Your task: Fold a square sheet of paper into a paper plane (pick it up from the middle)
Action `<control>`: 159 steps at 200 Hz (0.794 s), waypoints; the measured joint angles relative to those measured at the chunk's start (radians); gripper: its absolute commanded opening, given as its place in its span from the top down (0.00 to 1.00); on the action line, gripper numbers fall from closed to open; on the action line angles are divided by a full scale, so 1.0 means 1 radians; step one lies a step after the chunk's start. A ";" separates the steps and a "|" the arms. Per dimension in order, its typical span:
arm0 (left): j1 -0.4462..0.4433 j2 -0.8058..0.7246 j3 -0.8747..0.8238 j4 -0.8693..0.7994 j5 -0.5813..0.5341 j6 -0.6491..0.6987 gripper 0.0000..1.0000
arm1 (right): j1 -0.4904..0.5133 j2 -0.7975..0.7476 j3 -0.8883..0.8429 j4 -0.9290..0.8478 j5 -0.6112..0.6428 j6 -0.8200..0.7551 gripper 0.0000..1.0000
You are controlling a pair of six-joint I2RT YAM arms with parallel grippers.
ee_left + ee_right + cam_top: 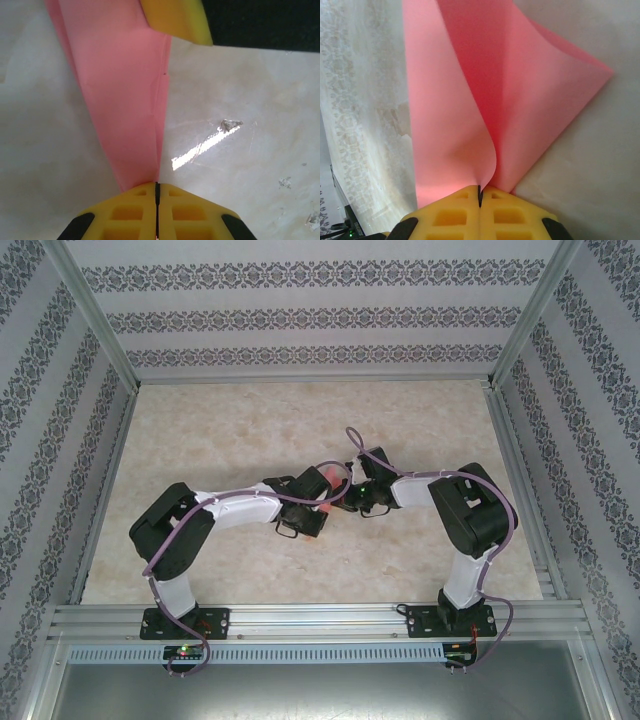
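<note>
A: Start at the near edge. What's there?

B: The rail [320, 618], with both bases bolted to it. The left arm [240, 508] and right arm [465, 505] bend inward and meet over the middle of the table [230, 430].

A: Left gripper?

B: The left gripper [157, 190] has its fingers almost closed, with only a thin gap between the yellow tips. The narrow end of the paper [125, 100] runs straight into the seam, so it is pinching the paper.

A: And the right one?

B: Much the same. The right gripper [480, 192] is closed tight on the paper, which rises from its seam in two curled layers. In that wrist view one corner points off to the right.

A: So where is the paper?

B: Between the two grippers, mid-table. From above it is a small pink patch, mostly hidden by the wrists. In the left wrist view it widens away from the fingers, with a crease down its right side. A yellow pad [175, 17] of the right gripper overlaps its far end.

A: Is it touching the table?

B: I cannot tell.

A: Beyond that?

B: Marbled tabletop with a glare streak [205, 145] on it, then the patterned wall [310, 315].
</note>
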 measured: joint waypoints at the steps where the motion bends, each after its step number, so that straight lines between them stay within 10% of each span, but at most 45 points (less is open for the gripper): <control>1: 0.000 0.000 0.000 0.001 0.000 0.000 0.91 | 0.000 0.000 0.000 0.000 0.000 0.000 1.00; 159: 0.006 -0.056 -0.075 0.038 0.020 0.034 0.92 | -0.003 0.006 0.005 -0.010 -0.024 -0.011 1.00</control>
